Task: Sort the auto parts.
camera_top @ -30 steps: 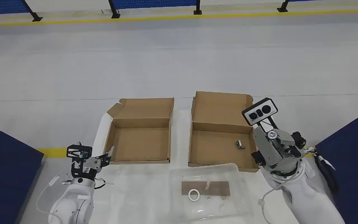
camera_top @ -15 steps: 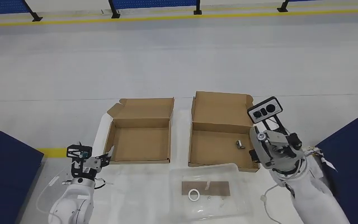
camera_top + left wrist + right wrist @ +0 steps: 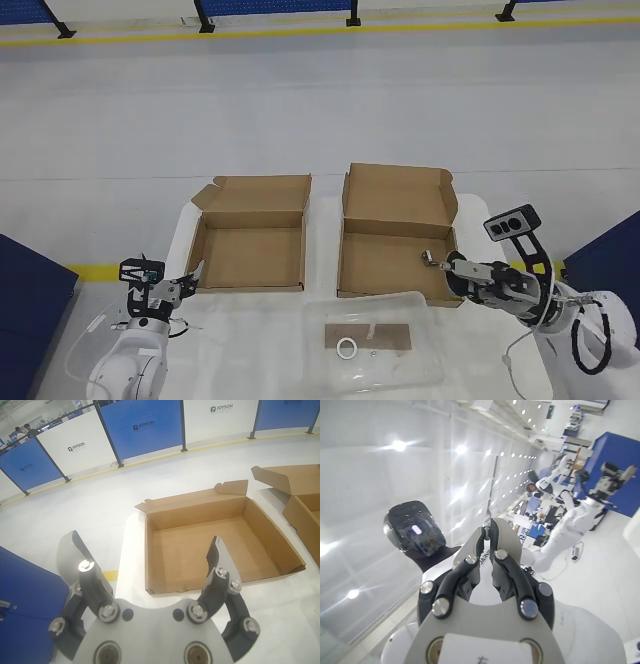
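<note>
Two open cardboard boxes stand side by side on the white table. The left box (image 3: 250, 255) (image 3: 220, 550) holds nothing. A small metal part (image 3: 430, 258) lies near the right wall of the right box (image 3: 385, 265). My right gripper (image 3: 447, 265) (image 3: 488, 527) hangs at that wall, close to the part, its fingers shut on a small silver part (image 3: 486, 530) at the tips. My left gripper (image 3: 190, 275) (image 3: 147, 542) stands open just left of the left box's near corner, with nothing in it. A white ring (image 3: 346, 348) lies in the clear tray (image 3: 420, 300).
The clear tray sits at the table's front, below the boxes, with a brown cardboard strip (image 3: 385, 335) and a tiny part (image 3: 372, 351) inside. Both box lids (image 3: 395, 190) stand open at the back. A blue panel (image 3: 27, 585) borders the table on the left.
My right arm has swung down and turned; its gripper now points left at the right box's right wall, and its wrist camera has moved right. The left arm has not moved.
</note>
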You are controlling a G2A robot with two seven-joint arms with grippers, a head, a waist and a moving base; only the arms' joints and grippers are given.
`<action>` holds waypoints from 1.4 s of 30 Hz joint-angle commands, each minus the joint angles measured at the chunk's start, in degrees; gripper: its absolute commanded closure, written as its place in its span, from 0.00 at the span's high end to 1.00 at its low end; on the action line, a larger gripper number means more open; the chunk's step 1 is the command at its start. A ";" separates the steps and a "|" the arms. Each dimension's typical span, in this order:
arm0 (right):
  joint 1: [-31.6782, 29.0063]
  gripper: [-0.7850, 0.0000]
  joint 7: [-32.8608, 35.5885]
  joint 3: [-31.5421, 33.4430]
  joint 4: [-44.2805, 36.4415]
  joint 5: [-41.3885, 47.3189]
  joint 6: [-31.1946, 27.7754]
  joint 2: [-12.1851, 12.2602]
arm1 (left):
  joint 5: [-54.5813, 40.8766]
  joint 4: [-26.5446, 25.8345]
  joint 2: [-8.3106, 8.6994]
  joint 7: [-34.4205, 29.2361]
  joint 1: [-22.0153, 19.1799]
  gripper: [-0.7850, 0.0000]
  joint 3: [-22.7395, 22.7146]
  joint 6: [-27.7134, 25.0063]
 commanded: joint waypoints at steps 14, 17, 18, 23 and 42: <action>-0.65 0.00 -8.23 3.07 -4.44 -25.25 3.20 0.84 | 0.00 0.00 0.00 0.00 0.00 1.00 0.00 0.00; -1.36 0.00 -10.76 3.26 -5.57 -35.21 5.90 1.17 | 0.00 0.00 0.00 0.00 0.00 1.00 0.00 0.00; -1.56 0.00 -11.44 3.12 -5.94 -37.64 6.63 1.24 | 0.00 0.00 0.00 0.00 0.00 1.00 0.00 0.00; -2.35 0.00 -14.18 2.64 -6.23 -46.28 7.73 1.45 | 0.00 0.00 0.00 0.00 0.00 1.00 0.00 0.00; 9.04 0.00 -16.35 -8.33 -4.93 -76.20 21.16 2.17 | 0.00 0.00 0.00 0.00 0.00 1.00 0.00 0.00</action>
